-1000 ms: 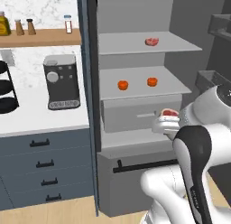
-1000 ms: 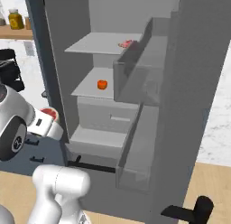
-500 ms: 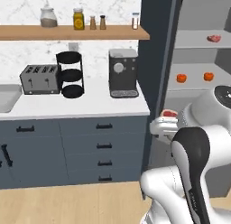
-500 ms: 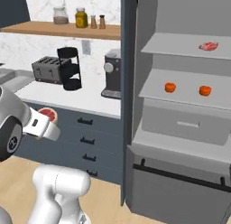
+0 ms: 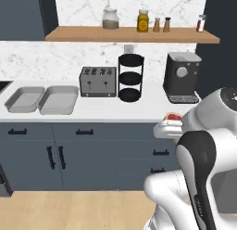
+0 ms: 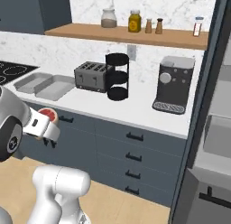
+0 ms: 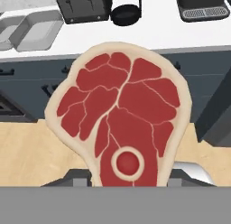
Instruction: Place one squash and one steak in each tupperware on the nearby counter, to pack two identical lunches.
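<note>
Holding one steak (image 7: pixel 121 123), pincer (image 5: pixel 170 127); two tupperware (image 5: pixel 40 99) side by side.

A home kitchen: a long white counter (image 5: pixel 106 114) runs over dark blue-grey drawers (image 6: pixel 135 151) with black bar handles, against a marble-patterned wall. On it stand a four-slot toaster (image 5: pixel 98 81), a coffee machine (image 5: pixel 181 77) and a black tiered rack (image 5: pixel 131 78). A wooden shelf (image 5: pixel 134 35) above carries jars and shakers, and a black cooktop (image 6: pixel 13 69) sits at the far left.

One steak (image 7: pixel 119 123), two tupperware (image 5: pixel 24 98) (image 5: pixel 59 99), one toaster (image 5: pixel 97 81), perhaps five shelf jars (image 5: pixel 143 21).
</note>
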